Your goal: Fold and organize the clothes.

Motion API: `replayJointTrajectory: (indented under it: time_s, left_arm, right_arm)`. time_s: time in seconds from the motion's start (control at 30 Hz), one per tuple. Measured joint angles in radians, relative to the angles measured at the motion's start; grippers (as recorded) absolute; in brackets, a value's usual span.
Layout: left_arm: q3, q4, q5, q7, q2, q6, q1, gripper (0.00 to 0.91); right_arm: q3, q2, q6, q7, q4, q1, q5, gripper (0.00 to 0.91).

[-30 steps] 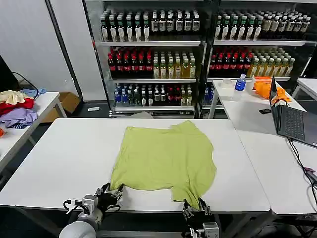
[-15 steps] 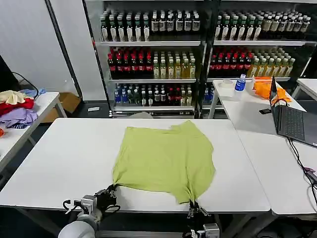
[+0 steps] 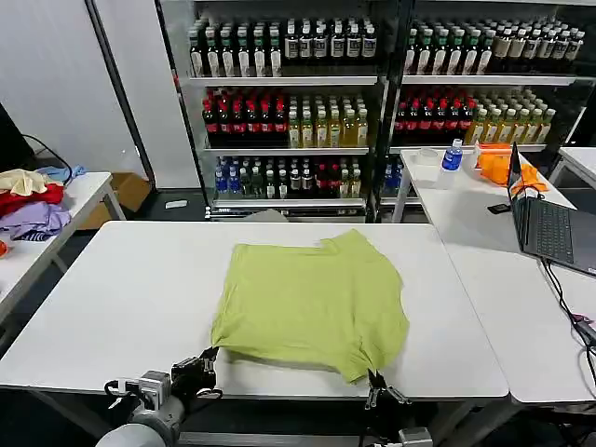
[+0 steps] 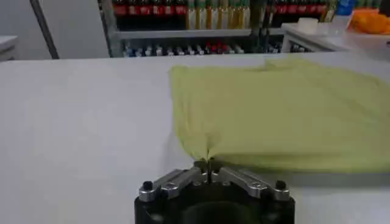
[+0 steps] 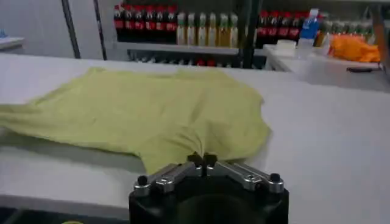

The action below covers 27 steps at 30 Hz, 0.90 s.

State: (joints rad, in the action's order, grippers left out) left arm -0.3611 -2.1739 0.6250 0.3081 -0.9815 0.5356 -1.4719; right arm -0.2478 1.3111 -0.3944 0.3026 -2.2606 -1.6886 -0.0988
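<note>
the shirt lies mid-worktop. left gripper has fingers pinched on the near hem corner and right gripper on the near sleeve, lifting the near edge, likely to fold it away.

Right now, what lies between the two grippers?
In the head view, the t-shirt's near side edge spans from left gripper to right gripper; left grips the hem corner, right the sleeve.
</note>
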Motion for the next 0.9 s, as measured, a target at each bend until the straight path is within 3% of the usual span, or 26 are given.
replayJointTrajectory:
  time_s: [0.37, 0.9]
  left_arm:
    - [-0.003, -0.044, 0.039, -0.014, 0.032, -0.005, 0.025, 0.02]
    - [0.091, 0.115, 0.052, -0.016, 0.026, -0.017, 0.225, 0.02]
  right_arm:
    - [-0.072, -0.043, 0.025, -0.033, -0.044, 0.02, 0.008, 0.0]
    - [-0.086, -0.13, 0.006, -0.057, 0.088, 0.233, -0.064, 0.0]
